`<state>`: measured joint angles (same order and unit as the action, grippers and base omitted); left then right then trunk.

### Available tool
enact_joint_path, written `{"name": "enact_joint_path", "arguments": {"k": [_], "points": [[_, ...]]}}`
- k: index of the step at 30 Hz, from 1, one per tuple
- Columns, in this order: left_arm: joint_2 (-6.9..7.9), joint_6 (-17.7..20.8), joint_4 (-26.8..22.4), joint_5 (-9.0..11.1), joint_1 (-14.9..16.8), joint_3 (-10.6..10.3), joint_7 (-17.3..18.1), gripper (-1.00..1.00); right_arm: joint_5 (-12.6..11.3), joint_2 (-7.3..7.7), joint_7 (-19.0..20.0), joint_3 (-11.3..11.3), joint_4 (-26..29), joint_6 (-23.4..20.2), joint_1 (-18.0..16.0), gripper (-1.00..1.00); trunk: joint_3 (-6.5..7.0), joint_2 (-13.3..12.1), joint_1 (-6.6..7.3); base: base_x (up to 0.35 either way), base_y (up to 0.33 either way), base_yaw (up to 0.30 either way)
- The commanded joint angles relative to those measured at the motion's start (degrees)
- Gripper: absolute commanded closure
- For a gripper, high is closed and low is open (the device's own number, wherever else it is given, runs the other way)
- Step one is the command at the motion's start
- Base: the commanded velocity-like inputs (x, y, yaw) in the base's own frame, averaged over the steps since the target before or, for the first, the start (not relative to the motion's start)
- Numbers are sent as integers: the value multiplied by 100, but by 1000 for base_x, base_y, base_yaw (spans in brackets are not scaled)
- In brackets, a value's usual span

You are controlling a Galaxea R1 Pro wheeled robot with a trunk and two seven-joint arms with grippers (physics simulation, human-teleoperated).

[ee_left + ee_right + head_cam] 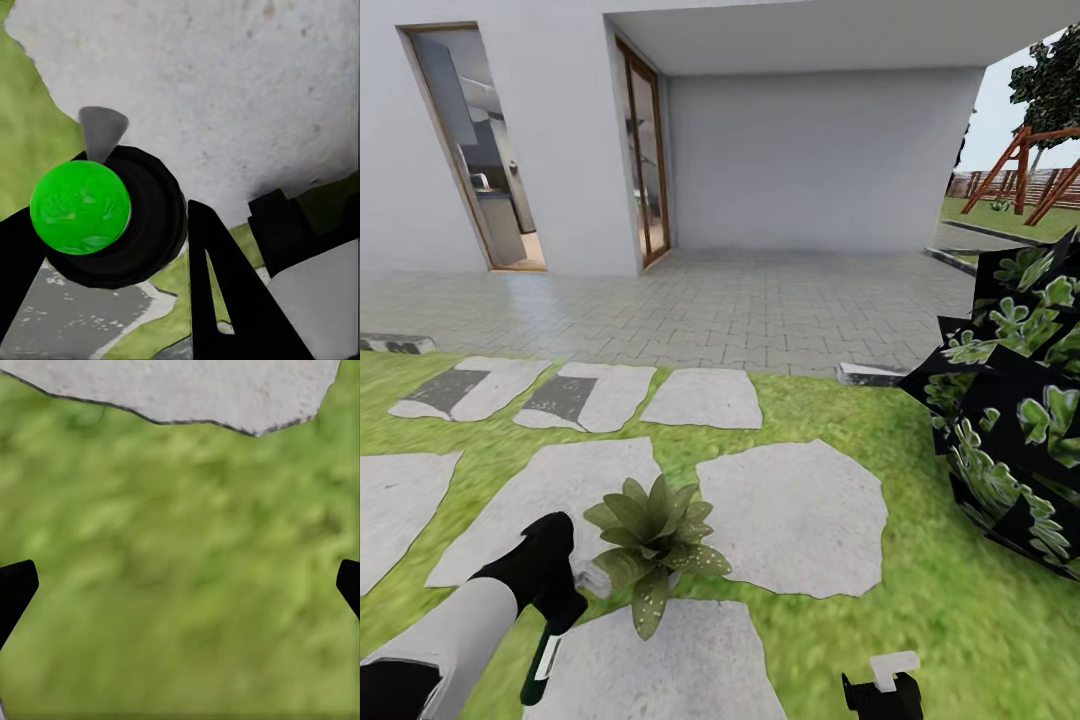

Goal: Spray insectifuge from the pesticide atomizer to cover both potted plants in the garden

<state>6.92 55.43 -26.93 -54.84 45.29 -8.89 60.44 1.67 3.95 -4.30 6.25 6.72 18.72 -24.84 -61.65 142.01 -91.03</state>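
Observation:
One potted plant (pixel 653 545), a low rosette of pointed, pale-speckled green leaves, sits between grey stepping stones on the lawn, just right of my left gripper (pixel 555 598). That gripper is shut on the pesticide atomizer (pixel 542 662), whose green and white body hangs below the hand. In the left wrist view the atomizer (pixel 105 217) is a black round body with a bright green cap and a grey nozzle, held between the black fingers (pixel 225 300). My right gripper (pixel 882 688) sits low at the front right, and the right gripper (pixel 180 585) is open over bare grass.
Grey stepping stones (pixel 790 515) lie across the lawn. A dark leafy bush (pixel 1010 430) stands close on the right. Beyond it is a paved patio (pixel 740 310), a white house wall with two doorways, and a wooden frame (pixel 1025 170) far right.

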Motion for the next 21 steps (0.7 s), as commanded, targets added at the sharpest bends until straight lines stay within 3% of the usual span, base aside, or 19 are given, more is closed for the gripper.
{"name": "enact_joint_path", "arguments": {"k": [1, 10, 16, 21], "points": [[-6, 26, -9, -35, 0, -22, 53, 100, 18, 1, -45, 44, -4, 9, -3, -100, -5, 2, 1, 0, 0, 0], [-287, 29, -5, -33, 0, -6, 47, 100, 17, 1, -45, 43, -4, 9, -3, -100, -5, 2, 1, 0, 0, -5], [-108, 29, -40, -45, 5, -24, 26, 100, 17, 1, -41, 45, -4, 9, -3, -100, -5, 2, 1, 0, 0, -235], [-67, 29, -77, -49, 4, -31, -46, 100, 18, 1, -44, 45, -4, 9, -3, -100, -5, 2, 1, 15, 15, -276]]}}
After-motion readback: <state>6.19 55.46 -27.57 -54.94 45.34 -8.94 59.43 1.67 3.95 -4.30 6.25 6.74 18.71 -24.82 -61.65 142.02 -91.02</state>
